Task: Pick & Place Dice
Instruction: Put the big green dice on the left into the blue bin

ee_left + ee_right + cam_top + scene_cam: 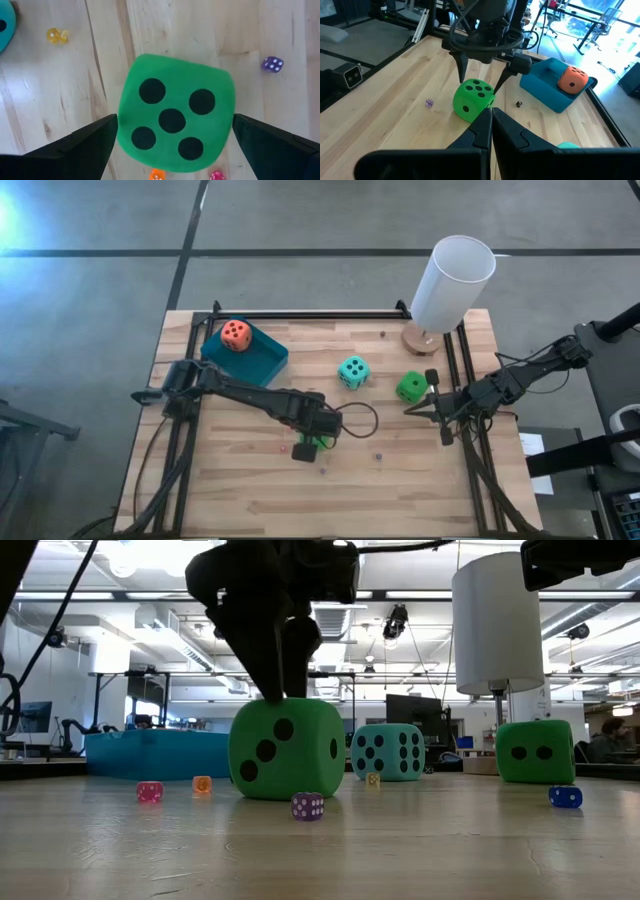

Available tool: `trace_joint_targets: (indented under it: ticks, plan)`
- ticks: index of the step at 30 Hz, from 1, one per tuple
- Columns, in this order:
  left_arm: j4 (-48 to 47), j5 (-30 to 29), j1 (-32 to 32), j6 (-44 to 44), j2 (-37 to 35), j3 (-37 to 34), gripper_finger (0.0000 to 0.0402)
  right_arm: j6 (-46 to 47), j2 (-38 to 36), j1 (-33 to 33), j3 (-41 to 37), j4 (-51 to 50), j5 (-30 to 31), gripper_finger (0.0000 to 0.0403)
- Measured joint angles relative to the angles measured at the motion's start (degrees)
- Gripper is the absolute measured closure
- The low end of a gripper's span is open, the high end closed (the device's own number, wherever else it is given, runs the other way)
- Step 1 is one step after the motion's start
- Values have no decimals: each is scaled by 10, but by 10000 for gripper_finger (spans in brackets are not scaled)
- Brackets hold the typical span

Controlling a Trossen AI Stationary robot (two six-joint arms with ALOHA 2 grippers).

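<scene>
A bright green die (175, 116) rests on the wooden table (400, 470) near its middle, five pips up. My left gripper (175, 145) points down over it, open, one finger on each side of the die's top. In the blue tray (262, 360) at the far left lies the orange-red die (236, 334). The teal die (352, 371) and a second green die (411, 387) sit farther right. My right gripper (415, 409) waits shut near the table's right edge, beside that second green die.
A white cylinder on a round wooden base (450, 285) stands at the far right corner. Several tiny dice lie scattered around the big green one, among them a purple one (307, 806), a pink one (149, 791) and a blue one (565, 797). Black rails (300, 315) frame the table.
</scene>
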Motion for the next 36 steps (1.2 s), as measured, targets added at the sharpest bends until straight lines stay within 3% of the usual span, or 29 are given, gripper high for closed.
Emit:
trace_joint_targets:
  ticks: [12,36]
  plan:
    - [21,17,8,2,-2,-23,6,0,0,0,0,0,0,394]
    - [18,26,6,15,-2,-4,6,0,0,0,0,0,0,394]
